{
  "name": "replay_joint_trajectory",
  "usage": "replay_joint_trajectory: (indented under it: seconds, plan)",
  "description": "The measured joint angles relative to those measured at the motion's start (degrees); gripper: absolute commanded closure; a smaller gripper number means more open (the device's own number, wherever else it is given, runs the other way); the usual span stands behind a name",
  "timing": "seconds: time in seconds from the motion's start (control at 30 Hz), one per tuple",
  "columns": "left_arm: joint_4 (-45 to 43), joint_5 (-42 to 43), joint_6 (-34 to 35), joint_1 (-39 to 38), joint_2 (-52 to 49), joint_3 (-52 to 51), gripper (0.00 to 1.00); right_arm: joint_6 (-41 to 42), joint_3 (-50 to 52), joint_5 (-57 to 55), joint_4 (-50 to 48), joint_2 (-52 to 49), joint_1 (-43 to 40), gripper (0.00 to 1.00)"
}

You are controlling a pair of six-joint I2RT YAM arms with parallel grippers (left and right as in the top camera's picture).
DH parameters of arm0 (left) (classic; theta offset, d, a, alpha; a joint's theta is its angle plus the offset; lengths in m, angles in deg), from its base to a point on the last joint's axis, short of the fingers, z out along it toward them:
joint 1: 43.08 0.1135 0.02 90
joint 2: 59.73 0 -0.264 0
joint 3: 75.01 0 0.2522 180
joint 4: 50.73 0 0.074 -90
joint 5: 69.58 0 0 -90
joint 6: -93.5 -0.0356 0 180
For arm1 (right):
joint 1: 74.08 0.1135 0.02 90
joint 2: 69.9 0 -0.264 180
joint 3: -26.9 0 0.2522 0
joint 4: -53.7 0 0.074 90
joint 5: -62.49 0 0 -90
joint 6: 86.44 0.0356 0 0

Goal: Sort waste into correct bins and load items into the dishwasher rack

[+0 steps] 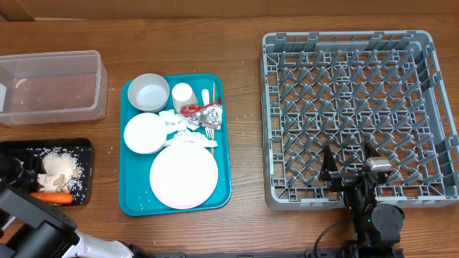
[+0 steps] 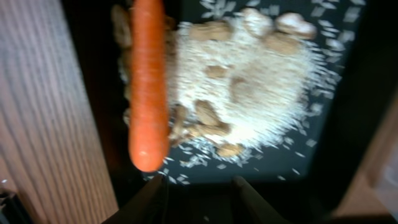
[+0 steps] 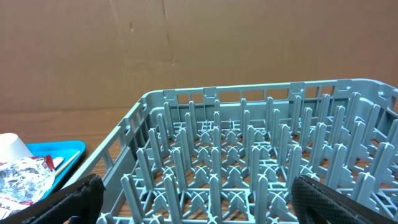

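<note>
The orange carrot [image 1: 51,197] lies in the shallow black tray [image 1: 84,145] beside beige rice scraps [image 1: 61,163]. In the left wrist view the carrot [image 2: 148,87] and rice [image 2: 249,87] sit just ahead of my left gripper [image 2: 200,186], which is open and empty above the tray. The teal tray [image 1: 224,193] holds a pink plate [image 1: 183,175], two white bowls [image 1: 148,92] [image 1: 144,132], a cup [image 1: 183,94], napkins [image 1: 179,125], foil with red wrapper [image 1: 203,112], a fork [image 1: 209,133] and a stick [image 1: 213,97]. My right gripper [image 1: 349,159] is open over the grey rack's [image 1: 358,39] front edge.
The clear tub [image 1: 50,86] stands at the back left, with little in it. Rice grains are scattered on the wood around the teal tray. The right wrist view shows the rack's pegs [image 3: 249,155] and a cardboard wall behind.
</note>
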Motion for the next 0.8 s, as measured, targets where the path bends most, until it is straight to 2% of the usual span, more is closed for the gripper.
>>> replay_joint_trajectory:
  seconds: [0.17, 0.33, 0.4, 0.5, 0.6, 0.67, 0.8]
  plan:
    - [2.05, 5.25, -2.84, -0.87, 0.39, 4.37, 0.58, -0.02, 0.0, 0.0, -0.07, 0.0, 0.0, 0.0]
    - [2.8, 10.62, -7.08, -5.84, 3.54, 6.91, 0.45, -0.04, 0.0, 0.0, -0.02, 0.0, 0.0, 0.0]
    - [2.78, 11.96, -9.14, -9.46, 5.77, 7.32, 0.37, -0.02, 0.0, -0.02, -0.02, 0.0, 0.0, 0.0]
    - [3.08, 13.25, -12.94, -16.65, 9.51, 7.78, 0.16, 0.0, 0.0, 0.0, 0.0, 0.0, 0.0, 0.0]
    - [4.52, 13.38, -15.45, -24.44, 12.17, 8.26, 0.06, -0.02, 0.0, 0.02, -0.02, 0.0, 0.0, 0.0]
    - [5.92, 12.63, -16.44, -30.82, 13.16, 8.39, 0.02, 0.0, 0.0, 0.0, 0.0, 0.0, 0.0, 0.0]
    - [7.58, 11.06, -16.87, -40.24, 13.14, 8.39, 0.01, -0.02, 0.0, 0.0, -0.02, 0.0, 0.0, 0.0]
